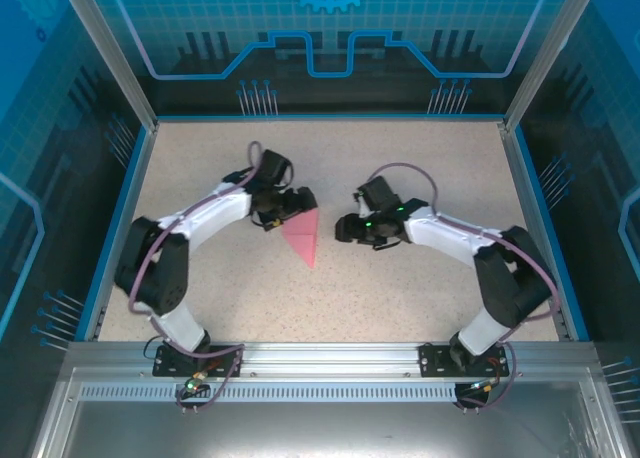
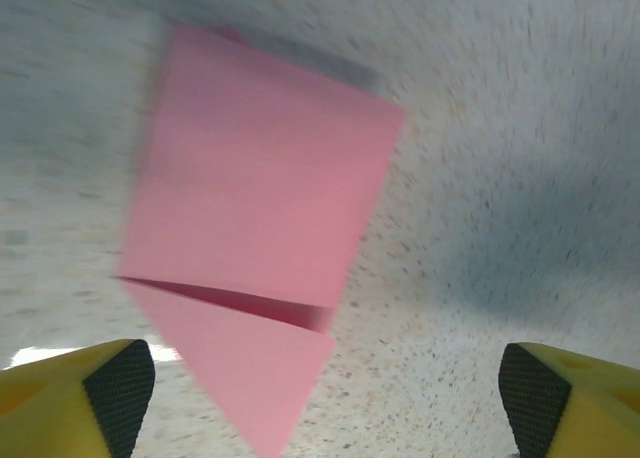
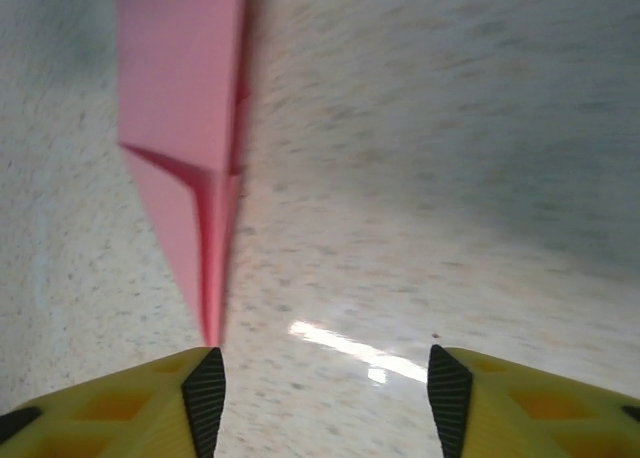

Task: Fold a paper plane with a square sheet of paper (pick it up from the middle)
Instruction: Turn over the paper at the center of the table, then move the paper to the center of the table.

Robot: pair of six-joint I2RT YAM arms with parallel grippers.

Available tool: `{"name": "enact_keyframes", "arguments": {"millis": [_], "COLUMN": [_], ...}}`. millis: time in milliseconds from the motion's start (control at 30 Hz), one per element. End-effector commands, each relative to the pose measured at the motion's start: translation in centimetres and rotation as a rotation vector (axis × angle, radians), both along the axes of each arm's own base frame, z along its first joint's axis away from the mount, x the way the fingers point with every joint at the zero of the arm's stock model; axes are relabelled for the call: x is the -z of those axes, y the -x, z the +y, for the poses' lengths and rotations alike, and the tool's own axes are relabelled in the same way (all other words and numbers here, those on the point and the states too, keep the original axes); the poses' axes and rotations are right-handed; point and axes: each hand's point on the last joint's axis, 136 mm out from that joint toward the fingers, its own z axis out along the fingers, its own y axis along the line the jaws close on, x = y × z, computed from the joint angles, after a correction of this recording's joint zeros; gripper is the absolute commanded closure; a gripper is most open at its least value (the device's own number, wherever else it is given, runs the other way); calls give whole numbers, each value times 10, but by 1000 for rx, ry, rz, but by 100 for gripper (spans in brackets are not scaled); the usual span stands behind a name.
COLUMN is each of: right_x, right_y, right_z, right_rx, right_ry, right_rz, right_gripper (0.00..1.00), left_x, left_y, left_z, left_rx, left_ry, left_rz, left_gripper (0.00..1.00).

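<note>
The square sheet of paper is folded into a pink, pointed paper plane [image 1: 303,238] that lies on the speckled table between the two arms, its tip toward the near edge. My left gripper [image 1: 296,208] hovers at its wide far end. In the left wrist view the paper plane [image 2: 255,218] lies loose ahead of the left gripper [image 2: 327,398], whose fingers stand wide apart and open. My right gripper [image 1: 342,228] sits just right of the plane. From the right wrist, the paper plane [image 3: 195,128] is edge-on, its tip just above the left fingertip [image 3: 205,393]. The right gripper [image 3: 327,398] is open and holds nothing.
The speckled table [image 1: 420,308] is bounded by a blue rim [image 1: 530,208] and transparent walls on three sides. A metal rail [image 1: 330,363] with both arm bases runs along the near edge. Bare table lies in front of and behind the plane.
</note>
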Motion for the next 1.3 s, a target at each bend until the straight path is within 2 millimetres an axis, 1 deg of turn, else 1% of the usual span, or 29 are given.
{"name": "enact_keyframes", "arguments": {"millis": [0, 100, 167, 233, 367, 433, 567, 633, 733, 833, 900, 967, 1067, 1100, 1167, 1267], "right_x": [-3, 6, 13, 22, 37, 46, 62, 70, 76, 71, 56, 35, 5, 1, 0, 7], "right_y": [1, 7, 8, 8, 3, 5, 15, 24, 35, 35, 29, 24, 12, 7, -1, -9], "right_z": [54, 89, 102, 110, 113, 111, 95, 78, 50, 26, 23, 31, 44, 45, 41, 31], "right_rx": [-96, -157, -179, -193, -209, -231, -313, -404, -522, -549, -530, -508, -380, -320, -214, -90], "right_ry": [-40, -46, -32, -16, 35, 65, 149, 216, 276, 266, 213, 122, -37, -69, -83, -72], "right_rz": [-25, 4, 11, 33, 61, 81, 104, 89, 75, 70, 41, 5, -1, -2, -10, 4], "right_gripper": [50, 55, 56, 56, 57, 58, 60, 61, 60, 60, 59, 58, 57, 57, 57, 58], "left_x": [-1, 8, 13, 17, 22, 23, 24, 24, 22, 22, 21, 23, 24, 25, 26, 28], "left_y": [7, 17, 23, 28, 33, 33, 33, 33, 33, 34, 34, 35, 37, 38, 41, 45], "left_z": [28, 53, 63, 69, 75, 76, 75, 74, 71, 67, 63, 59, 52, 48, 42, 35], "left_rx": [-97, -161, -184, -197, -212, -215, -210, -199, -173, -155, -148, -142, -139, -134, -124, -110], "left_ry": [36, 28, 24, 15, 2, 3, 3, 3, 12, 32, 55, 83, 130, 148, 170, 182], "left_rz": [-6, 18, 30, 39, 51, 55, 59, 56, 44, 40, 38, 38, 45, 50, 53, 61], "left_gripper": [4, 2, 1, 1, 1, 1, 1, 1, 1, 1, 1, 1, 1, 1, 1, 1]}}
